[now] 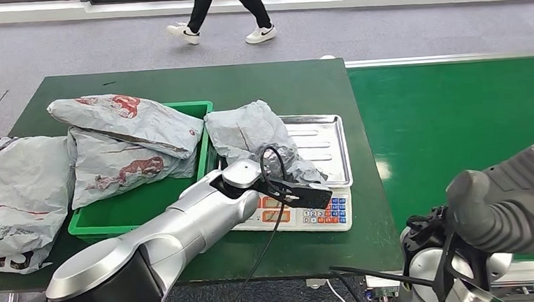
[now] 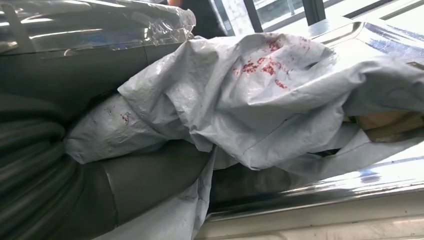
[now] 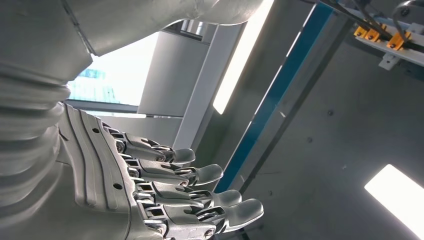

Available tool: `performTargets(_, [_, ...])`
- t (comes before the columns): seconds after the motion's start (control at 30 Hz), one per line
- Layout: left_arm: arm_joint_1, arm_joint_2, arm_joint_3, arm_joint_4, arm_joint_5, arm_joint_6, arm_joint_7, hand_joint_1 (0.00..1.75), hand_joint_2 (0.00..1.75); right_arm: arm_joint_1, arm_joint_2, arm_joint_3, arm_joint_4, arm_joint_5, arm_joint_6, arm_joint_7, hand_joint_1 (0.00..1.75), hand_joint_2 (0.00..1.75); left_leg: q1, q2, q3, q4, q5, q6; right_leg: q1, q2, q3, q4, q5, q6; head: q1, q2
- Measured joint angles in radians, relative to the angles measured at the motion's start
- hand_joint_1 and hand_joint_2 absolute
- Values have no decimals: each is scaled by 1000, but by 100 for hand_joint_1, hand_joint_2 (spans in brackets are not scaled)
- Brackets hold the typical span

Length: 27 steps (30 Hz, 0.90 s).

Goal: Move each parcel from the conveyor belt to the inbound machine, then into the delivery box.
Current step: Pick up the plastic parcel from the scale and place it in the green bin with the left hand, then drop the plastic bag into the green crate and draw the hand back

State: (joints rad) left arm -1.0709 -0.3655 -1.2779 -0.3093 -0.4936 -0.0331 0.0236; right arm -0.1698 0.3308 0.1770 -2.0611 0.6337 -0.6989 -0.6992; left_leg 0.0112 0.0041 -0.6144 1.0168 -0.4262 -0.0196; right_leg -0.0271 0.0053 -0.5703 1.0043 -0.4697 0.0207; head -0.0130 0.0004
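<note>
- A crumpled grey parcel [image 1: 260, 141] lies on the steel tray [image 1: 327, 147] of the weighing scale [image 1: 317, 214]. Its long axis runs from the far left corner of the tray to the near right, and the wider, puffed end is toward the green bin [image 1: 114, 213].
- The left hand [image 2: 125, 185] is at this parcel. In the left wrist view the grey thumb lies under a fold of the bag and the plastic drapes over the hand, so it seems to hold the parcel, but the fingers are hidden and I cannot tell how tight the hold is.
- In the head view the left arm [image 1: 184, 222] reaches across the near edge of the scale, and its wrist covers part of the display and keys.
- Just beside the scale on the left, the green bin holds two more grey parcels [image 1: 127, 142] with red print, one laid over the other. Both lean over the bin's left rim.
- Another grey bag [image 1: 15, 194] lies on the dark green table [image 1: 246, 79], left of the bin.
- The conveyor belt [image 1: 458, 111] is on the right side of the table.
- The right hand [image 3: 190, 195] holds nothing; its fingers are stretched out side by side, only a little apart.
- Far behind the table a person's legs [image 1: 227, 10] are on the grey floor.
</note>
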Motion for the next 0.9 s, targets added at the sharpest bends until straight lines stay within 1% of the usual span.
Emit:
performTargets(0.07, [0, 0, 0, -1, -5, 33, 2, 175, 175, 2, 0, -2, 0, 1, 0, 0, 0, 175, 0, 0, 0, 0, 0, 0, 0, 0, 0, 0, 0, 0, 0, 0])
performTargets(0.1, [0, 0, 0, -1, -13, 73, 8, 175, 175, 4, 0, -4, -1, 1, 0, 0, 0, 175, 0, 0, 0, 0, 0, 0, 0, 0, -1, 0, 0, 0, 0, 0])
performTargets(0.17, [-5, 0, 0, 0, -47, 221, 42, 175, 175, 10, -1, -8, -3, 1, 0, 0, 0, 175, 0, 0, -1, 0, 0, 0, 0, 0, -1, 0, 0, 0, 0, 0])
performTargets(0.27, [-31, 3, 8, 7, -113, 519, 109, 175, 175, 20, -4, -17, -10, -2, -1, 0, 0, 175, 0, 0, -2, 0, 0, 0, 0, 0, -1, 0, 0, 0, 0, 0])
performTargets(0.3, [-43, 4, 12, 11, -128, 599, 123, 175, 175, 23, -4, -20, -11, -3, -1, 0, 0, 175, 0, 0, -2, 0, 0, 0, 0, 0, -1, 0, 0, 0, 0, 0])
performTargets(0.33, [-55, 6, 16, 15, -139, 656, 131, 175, 175, 25, -5, -22, -13, -3, -1, 0, 0, 175, 0, 0, -2, 0, 0, 0, 0, 0, -1, 0, 0, 0, 0, 0])
performTargets(0.37, [-64, 8, 19, 19, -145, 688, 135, 175, 175, 28, -5, -24, -14, -3, -1, 0, 0, 175, 0, 0, -2, 0, 0, 0, 0, 0, -1, 0, 0, 0, 0, 0])
performTargets(0.4, [-69, 10, 21, 21, -148, 703, 138, 175, 175, 29, -5, -26, -15, -3, -1, 0, 0, 175, 0, 0, -2, 0, 0, 0, 0, 0, -1, 0, 0, 0, 0, 0])
performTargets(0.5, [-74, 15, 26, 25, -166, 713, 153, 175, 175, 31, -5, -30, -17, -3, -1, 0, 0, 175, 0, 0, -2, 0, 0, 0, 0, 0, -1, 0, 0, 0, 0, 0])
performTargets(0.57, [-71, 29, 41, 2, -250, 719, 198, 175, 175, 31, -5, -33, -17, -2, -1, 0, 0, 175, 0, 0, -2, 0, 0, 0, 0, 0, -1, 0, 0, 0, 0, 0])
performTargets(0.63, [-68, 51, 76, -43, -365, 726, 249, 175, 175, 32, -5, -37, -17, -2, -1, 0, 0, 175, 0, 0, -2, 0, 0, 0, 0, 0, -2, 0, 0, 0, 0, 0])
performTargets(0.7, [-67, 68, 113, -81, -420, 730, 270, 175, 175, 32, -5, -40, -17, -2, -1, 0, 0, 175, 0, 0, -2, 0, 0, 0, 0, 0, -2, 0, 0, 0, 0, 0])
performTargets(0.9, [-64, 97, 164, -141, -434, 730, 277, 175, 175, 33, -5, -46, -17, -2, -1, 0, 0, 175, 0, -1, -2, 0, 0, 0, 0, 0, -1, 0, 0, 0, 0, 0])
